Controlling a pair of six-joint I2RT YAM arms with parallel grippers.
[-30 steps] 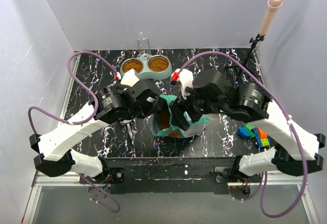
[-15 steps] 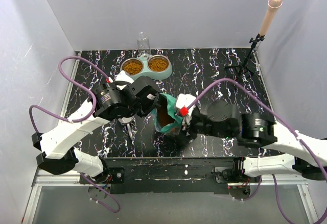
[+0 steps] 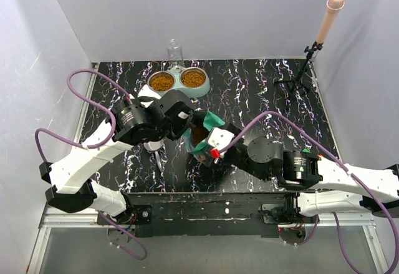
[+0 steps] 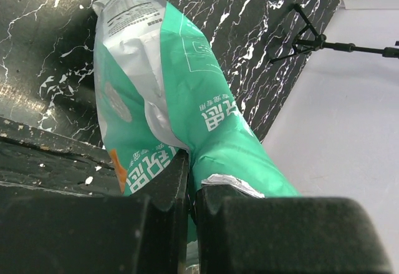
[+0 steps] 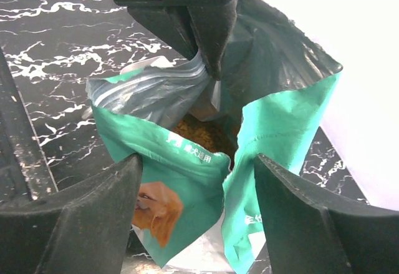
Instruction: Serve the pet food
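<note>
Left end effector (image 4: 190, 175): closed, pinching the top edge of the teal-and-white bag (image 4: 187, 80), which hangs upright from this grip with its base towards the counter (image 4: 37, 18).

Right end effector (image 5: 196, 161): jaws spread wide, level with the bag's front panel that bears the golden dog; whether the fingers (image 5: 100, 193) touch the foil cannot be told.

Pet food (image 5: 202, 133): a brown granular heap inside the bag's open mouth. More kibble fills both cups of the mint-green double bowl (image 3: 177, 88) at the back of the counter, well apart from the bag.

Surroundings: the counter is black with white marble veining and is enclosed by plain white walls (image 3: 218, 12). A clear glass jar (image 3: 174, 50) stands just behind the bowl. A black tripod stand (image 3: 298, 79) with a pink-tipped rod rises at the far right corner.

Change over the last second: the right arm has swung over the near right of the counter, its gripper staying raised at the bag, and now covers the coloured pieces seen there earlier. The bag looks more gathered; the bowl, jar and stand are unmoved.
</note>
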